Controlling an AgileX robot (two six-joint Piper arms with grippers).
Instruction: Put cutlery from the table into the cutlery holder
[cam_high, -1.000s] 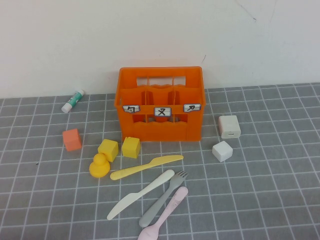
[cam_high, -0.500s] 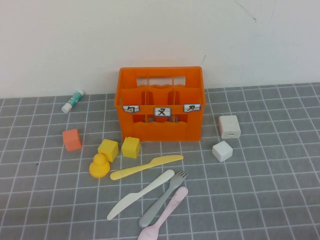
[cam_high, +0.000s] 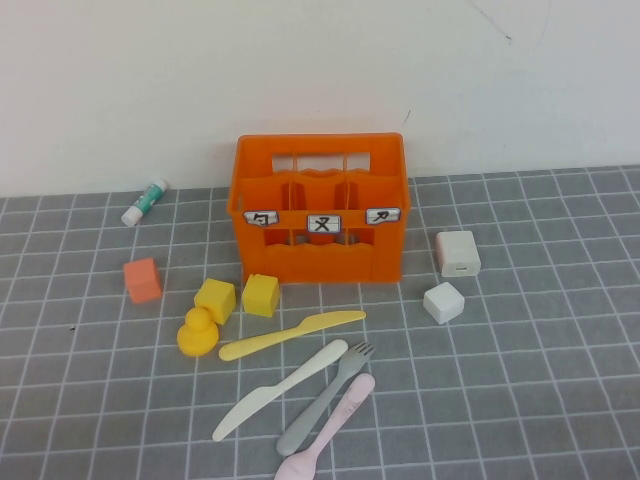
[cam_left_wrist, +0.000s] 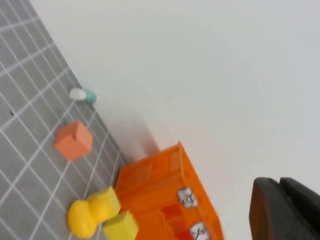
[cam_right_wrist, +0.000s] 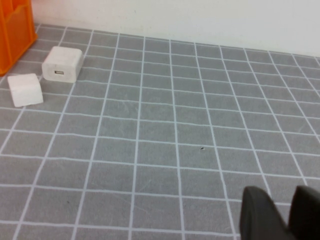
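Nothing had really kicked off yet, as far as I could judge. All four pieces of cutlery lay on the table (cam_high: 520, 400) in front of the cutlery holder (cam_high: 320, 205), none inside it. The yellow knife (cam_high: 292, 335) was the closest to the holder, then the cream-white knife (cam_high: 280, 389), the grey fork (cam_high: 325, 399) and the pale pink spoon (cam_high: 325, 427) fanned out further from it, the last three nearly touching each other.

Neither arm showed up in the high view. The left gripper (cam_left_wrist: 287, 210) was only a dark sliver at the corner of its wrist view, looking toward the holder's left side, and its fingers were shut. The right gripper (cam_right_wrist: 280, 212) was off to the holder's right over bare tiles: part open.

My guess for the first move: go for the yellow knife since it lies apart from the others, pinch it low and flat, then tip it upright over a compartment.

The surface was grey tile-grid, with a plain white wall right behind the holder. Clutter around the holder: two yellow blocks (cam_high: 238, 297) and a duck (cam_high: 198, 332) front-left, an orange cube (cam_high: 143, 280) and a small tube (cam_high: 146, 201) further left, a white charger (cam_high: 458, 254) and white cube (cam_high: 444, 301) to its right.
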